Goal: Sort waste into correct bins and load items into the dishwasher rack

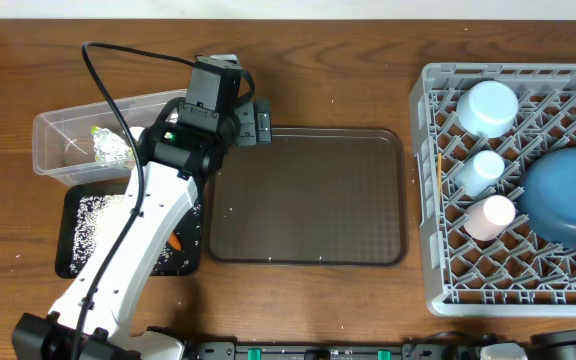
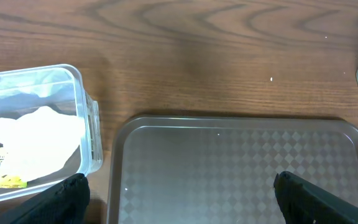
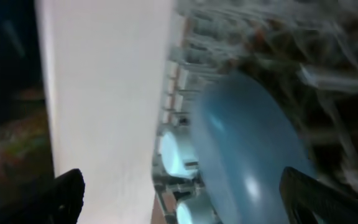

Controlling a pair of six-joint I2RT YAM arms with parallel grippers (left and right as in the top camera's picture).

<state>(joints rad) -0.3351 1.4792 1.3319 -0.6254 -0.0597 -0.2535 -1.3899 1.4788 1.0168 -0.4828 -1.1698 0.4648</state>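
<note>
Wrap-up, prob.: L gripper point(image 1: 260, 122) wide open & empty over top-left corner of brown serving tray point(image 1: 308, 235), R gripper point(image 3: 191, 199) likewise, off to its right; next: just retract both arms.

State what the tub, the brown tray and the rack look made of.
Tub: clear, glossy plastic, apparently; its contents show through the walls.
Brown tray: likely matte plastic, moulded with a fine diamond texture.
Rack: grey plastic by its look, a moulded lattice of pegs.
</note>
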